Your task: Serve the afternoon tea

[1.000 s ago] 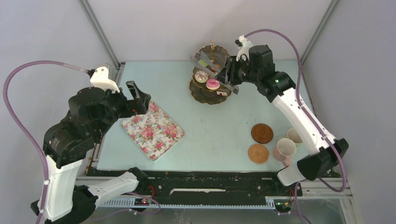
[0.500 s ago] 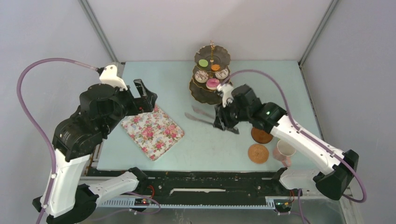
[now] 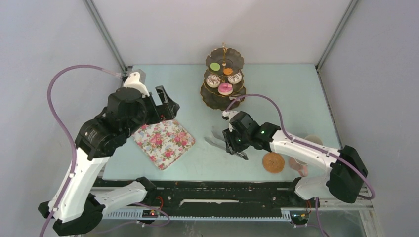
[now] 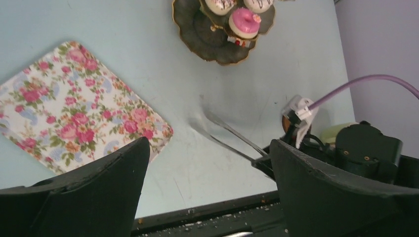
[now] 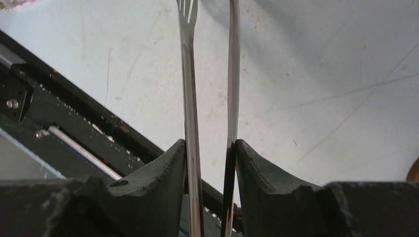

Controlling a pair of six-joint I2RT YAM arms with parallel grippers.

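Note:
The toy cakes sit on a dark tiered stand [image 3: 217,100] at the back: a green piece [image 3: 215,66], an orange piece [image 3: 228,71], two white doughnuts [image 3: 213,80] and a pink doughnut [image 3: 225,88]. The pink doughnut [image 4: 244,20] also shows in the left wrist view. My right gripper [image 3: 231,144] is shut on the long grey tongs [image 3: 214,138], low over the table's near middle; their two arms [image 5: 189,84] run between my fingers. One brown coaster [image 3: 273,162] lies right of it. A cream cup [image 3: 313,141] and a pink cup [image 3: 299,166] are partly hidden by my right arm. My left gripper [image 3: 166,102] is open and empty.
The floral-print cloth [image 3: 163,138] lies at the left of the table, under and just right of my left gripper; it also shows in the left wrist view [image 4: 74,103]. The table's black front rail [image 5: 74,128] runs close to the tongs.
My right arm has carried the tongs from the tiered stand down to the near middle of the table. My left arm has moved right, toward the cloth's far corner.

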